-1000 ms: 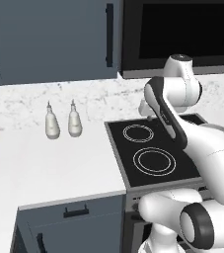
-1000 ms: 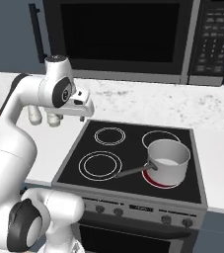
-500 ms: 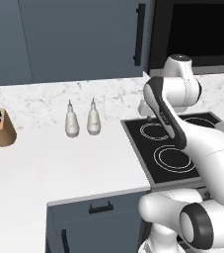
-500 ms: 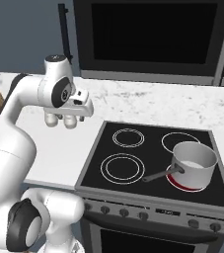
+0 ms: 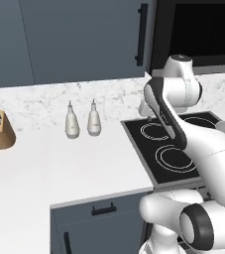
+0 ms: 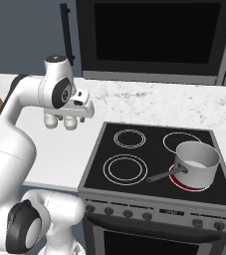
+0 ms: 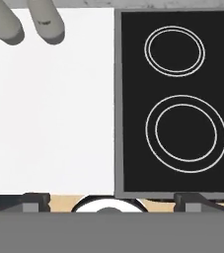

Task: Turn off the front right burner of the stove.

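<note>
White stone counter point(image 5: 59, 163) spans the left, w/ black glass stove point(image 6: 157, 162) set at its right; stove's long side runs left-right, grey knob panel point(image 6: 154, 214) faces the robot. Steel saucepan point(image 6: 196, 162) sits on red-rimmed front right burner point(image 6: 184, 182), handle pointing left. Two-finger gripper point(image 6: 84, 107) hangs in line with seam between counter and stove; open or closed, can't tell. Two grey bottles point(image 5: 82, 121) near backsplash.
</note>
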### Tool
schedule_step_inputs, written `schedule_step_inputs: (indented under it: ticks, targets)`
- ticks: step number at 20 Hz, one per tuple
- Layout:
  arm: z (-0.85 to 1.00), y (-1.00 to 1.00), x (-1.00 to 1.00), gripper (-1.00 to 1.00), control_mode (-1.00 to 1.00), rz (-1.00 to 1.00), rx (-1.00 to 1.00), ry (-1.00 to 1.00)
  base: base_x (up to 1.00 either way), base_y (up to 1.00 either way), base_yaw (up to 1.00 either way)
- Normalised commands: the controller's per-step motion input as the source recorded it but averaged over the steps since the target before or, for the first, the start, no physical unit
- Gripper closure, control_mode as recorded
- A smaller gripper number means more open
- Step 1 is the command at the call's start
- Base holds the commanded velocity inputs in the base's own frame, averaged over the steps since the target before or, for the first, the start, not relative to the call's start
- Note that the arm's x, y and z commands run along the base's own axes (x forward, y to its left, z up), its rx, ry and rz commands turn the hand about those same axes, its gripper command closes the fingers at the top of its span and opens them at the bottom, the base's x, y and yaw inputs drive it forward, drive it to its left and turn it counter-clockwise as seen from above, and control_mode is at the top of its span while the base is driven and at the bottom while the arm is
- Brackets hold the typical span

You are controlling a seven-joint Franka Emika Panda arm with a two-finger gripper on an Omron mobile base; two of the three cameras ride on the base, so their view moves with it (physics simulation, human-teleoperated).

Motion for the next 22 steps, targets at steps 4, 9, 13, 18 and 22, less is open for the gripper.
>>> schedule_step_inputs:
  ticks: [4, 9, 13, 18, 22]
  targets:
    - [0.00, 0.00, 0.00, -1.00, 1.00, 0.00, 0.00, 0.00, 0.02, 0.06, 0.00]
    - [0.00, 0.00, 0.00, -1.00, 1.00, 0.00, 0.00, 0.00, 0.00, 0.10, -0.07]
    - [0.00, 0.00, 0.00, -1.00, 1.00, 0.00, 0.00, 0.00, 0.00, 0.12, -0.03]
    - [-0.07, -0.02, -0.17, -1.00, -1.00, 0.00, 0.00, -0.05, -0.03, 0.00, 0.00]
    - [-0.34, -0.55, -0.88, -1.00, -1.00, -0.01, 0.13, -0.19, 0.00, 0.00, 0.00]
